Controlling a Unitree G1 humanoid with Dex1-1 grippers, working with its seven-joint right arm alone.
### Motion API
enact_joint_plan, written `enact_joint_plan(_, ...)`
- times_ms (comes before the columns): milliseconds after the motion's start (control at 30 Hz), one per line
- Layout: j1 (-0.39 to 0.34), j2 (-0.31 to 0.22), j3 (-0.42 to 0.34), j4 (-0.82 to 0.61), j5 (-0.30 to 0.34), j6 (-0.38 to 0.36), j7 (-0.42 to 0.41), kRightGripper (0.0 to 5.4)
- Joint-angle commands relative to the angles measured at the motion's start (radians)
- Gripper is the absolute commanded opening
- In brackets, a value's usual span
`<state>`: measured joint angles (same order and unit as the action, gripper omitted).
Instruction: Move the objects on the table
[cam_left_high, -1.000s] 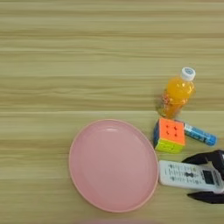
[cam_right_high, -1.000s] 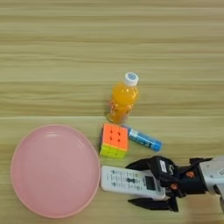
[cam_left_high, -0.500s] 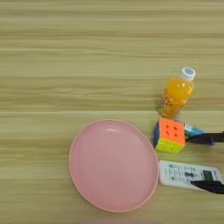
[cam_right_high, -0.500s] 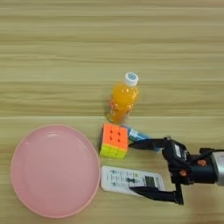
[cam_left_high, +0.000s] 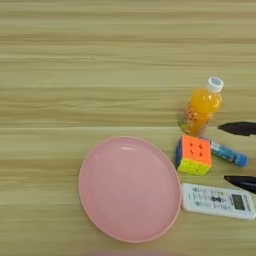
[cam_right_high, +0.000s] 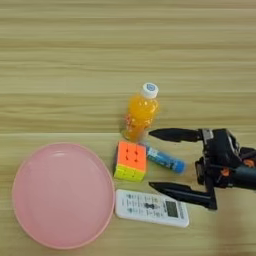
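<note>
A large pink plate (cam_left_high: 130, 189) lies at the front left of the tan table (cam_left_high: 100, 70). To its right sit a puzzle cube (cam_right_high: 131, 160) and a white remote control (cam_right_high: 152, 208). An orange juice bottle (cam_right_high: 140, 112) with a white cap stands behind the cube. A thin blue tube (cam_right_high: 165, 159) lies between the cube and my right gripper (cam_right_high: 155, 161). The gripper is open, its two black fingers wide apart. One fingertip (cam_right_high: 154, 134) is beside the bottle's base, the other (cam_right_high: 155, 187) just above the remote. The blue tube lies between them, untouched.
The dark forearm and black wrist (cam_right_high: 225, 165) come in from the right edge. Bare wood stretches across the far half and the left of the table.
The gripper has drawn back from the remote and moved up the picture, leaving the remote lying on the table. Its open fingers now straddle the blue tube.
</note>
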<state>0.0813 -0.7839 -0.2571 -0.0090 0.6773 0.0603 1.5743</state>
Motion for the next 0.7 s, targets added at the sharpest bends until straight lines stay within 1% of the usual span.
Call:
enact_joint_plan(33, -0.060, -0.003, -0.025, -0.139, 0.025, 0.026, -0.094, 5.38)
enact_joint_plan(100, -0.059, 0.024, 0.000, -0.216, 0.030, 0.046, -0.132, 5.38)
enact_joint_plan(167, -0.064, 0.049, 0.035, -0.271, 0.013, 0.060, -0.167, 5.38)
enact_joint_plan(233, -0.070, 0.083, 0.086, -0.310, -0.028, 0.058, -0.203, 5.38)
enact_joint_plan(333, -0.074, 0.118, 0.174, -0.352, -0.088, 0.058, -0.238, 5.38)
enact_joint_plan(467, -0.100, 0.158, 0.255, -0.349, -0.158, 0.057, -0.283, 5.38)
enact_joint_plan(600, -0.098, 0.181, 0.305, -0.351, -0.192, 0.040, -0.289, 5.38)
enact_joint_plan(633, -0.097, 0.185, 0.318, -0.349, -0.203, 0.040, -0.294, 5.38)
enact_joint_plan(700, -0.092, 0.190, 0.342, -0.337, -0.237, 0.017, -0.293, 5.38)
